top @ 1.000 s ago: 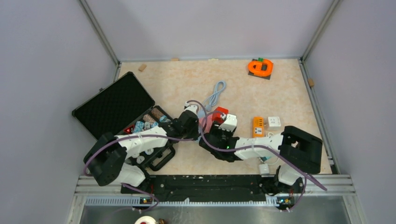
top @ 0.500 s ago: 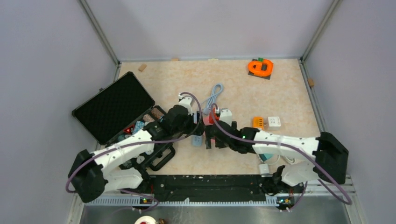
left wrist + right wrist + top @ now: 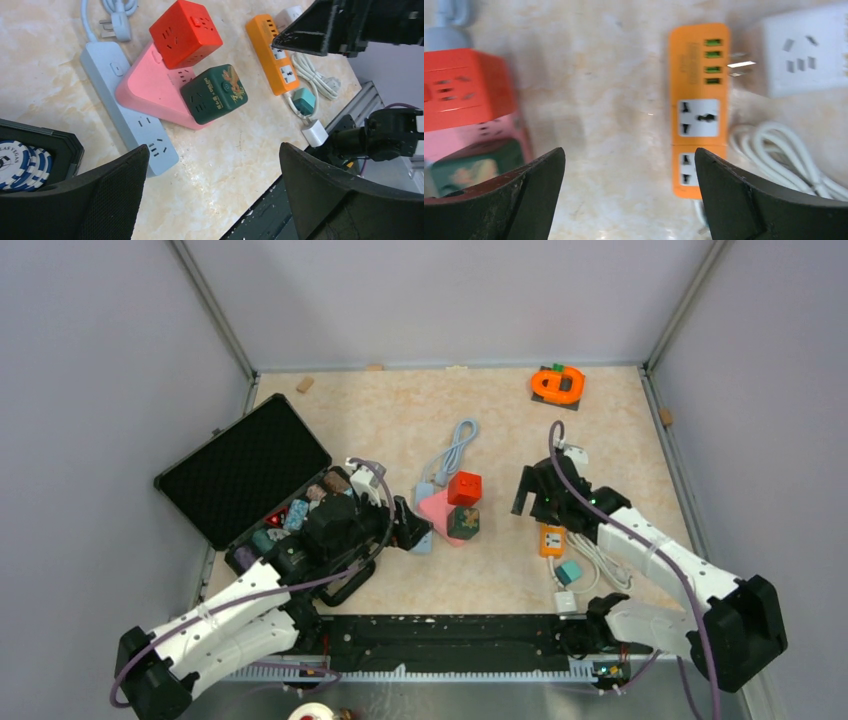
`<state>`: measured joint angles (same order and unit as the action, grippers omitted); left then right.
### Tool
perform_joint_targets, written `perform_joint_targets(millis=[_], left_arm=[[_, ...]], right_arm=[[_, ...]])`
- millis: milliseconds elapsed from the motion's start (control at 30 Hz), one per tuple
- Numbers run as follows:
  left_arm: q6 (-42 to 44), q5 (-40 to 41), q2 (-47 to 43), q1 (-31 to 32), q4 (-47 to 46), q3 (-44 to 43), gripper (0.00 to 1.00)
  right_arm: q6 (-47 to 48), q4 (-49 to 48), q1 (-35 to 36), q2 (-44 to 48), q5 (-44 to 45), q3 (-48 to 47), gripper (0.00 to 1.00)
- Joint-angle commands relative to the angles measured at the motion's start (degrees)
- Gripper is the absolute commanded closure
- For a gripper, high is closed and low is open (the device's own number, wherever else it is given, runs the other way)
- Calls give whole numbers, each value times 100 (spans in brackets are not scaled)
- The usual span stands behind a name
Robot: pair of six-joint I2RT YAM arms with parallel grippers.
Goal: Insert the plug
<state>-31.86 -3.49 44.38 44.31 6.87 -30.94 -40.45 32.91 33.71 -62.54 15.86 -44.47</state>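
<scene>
**Hung open and empty, plug not yet picked up**

Found the right pincer (image 3: 629, 167) spread wide with nothing between its fingers, hanging over bare table between the cubes and the orange strip (image 3: 698, 107). Found the left pincer (image 3: 212, 152) just as wide and just as empty, high over the near end of the pale blue strip (image 3: 131, 120). Saw no plug in either grip.

Outward from the right pincer, noted bare metal prongs (image 3: 739, 64) between the orange strip's far end and a white socket block (image 3: 806, 52). Took them to belong to that block. Noted also a coiled white cord (image 3: 774, 145) just beside the strip.

Outward from the left pincer, passed a pink wedge (image 3: 150, 90), a green cube (image 3: 215, 92) and a red cube (image 3: 185, 32). Beyond them, spotted the three-pin plug (image 3: 117, 29) of the pale blue strip, loose on the table. Could not tell for certain which plug the task meant.

Judged the step in hand to be the pick-up:
- Called for a grip across the plug's body, with the prongs left clear of the fingers.
- Called for keeping the cord slack and off the sockets.
- Needed the prongs squared to a matching socket before any pressing.
- Probably needed the other pincer to steady the strip, since so light a strip looked likely to slide.
</scene>
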Motion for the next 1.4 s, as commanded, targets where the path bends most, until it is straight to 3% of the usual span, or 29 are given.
perform_joint_targets(millis=[0, 400, 500, 600, 633, 733, 1067, 1233, 1300, 1367], left_arm=[[-116, -342, -178, -21, -522, 128, 1], [-196, -539, 74, -26, -586, 139, 1], [-214, -523, 75, -28, -621, 156, 1], [-224, -512, 79, -28, -643, 171, 1], [-224, -519, 93, -28, -643, 168, 1], [-241, -519, 93, -32, -628, 167, 1], [-290, -484, 94, -37, -621, 227, 1], [-239, -457, 58, -37, -517, 214, 1], [-213, -434, 46, -37, -517, 213, 1], [-205, -426, 51, -37, -530, 211, 1]], right_arm=[[94, 604, -379, -278, 711, 157, 5], [317, -18, -689, -1672, 570, 403, 15], [542, -241, -691, -1731, 361, 382, 29], [833, -533, -688, -1855, 26, 300, 65], [959, -590, -690, -1933, -76, 238, 72], [1209, -727, -655, -2232, -428, 23, 78], [1461, -883, -102, -3044, -546, -645, 76], [1401, -868, -109, -2683, -686, -607, 37], [1405, -825, -114, -2387, -680, -580, 26], [1410, -748, -172, -2074, -712, -594, 23]])
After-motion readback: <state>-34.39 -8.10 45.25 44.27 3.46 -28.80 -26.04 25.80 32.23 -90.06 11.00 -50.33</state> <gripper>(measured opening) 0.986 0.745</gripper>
